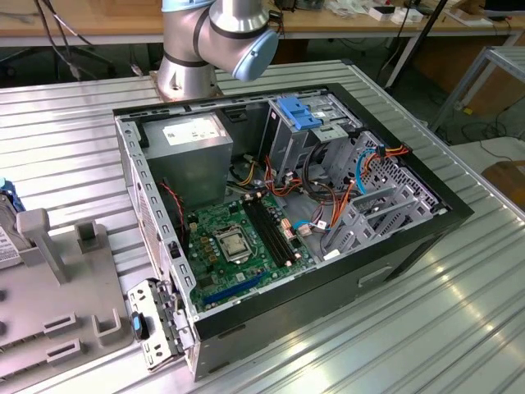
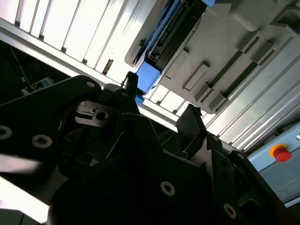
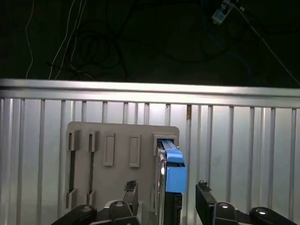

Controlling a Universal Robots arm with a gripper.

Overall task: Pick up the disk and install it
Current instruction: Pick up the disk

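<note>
Disk (image 3: 174, 171): on edge in grey holder (image 3: 117, 133), presumably for straddling; my gripper (image 3: 168, 192) partly open, empty.

Worktop (image 1: 459, 312) is ribbed bare metal, pretty shiny, catching glare. Computer case (image 1: 312, 308) has a matt black shell with dull grey sheet metal inside. The disk (image 3: 174, 174) wears smooth bright-blue plastic rails over a dark face. Its holder (image 3: 121, 136) looks like matt grey plastic. Fingers (image 3: 132, 193) are matt black.
</note>
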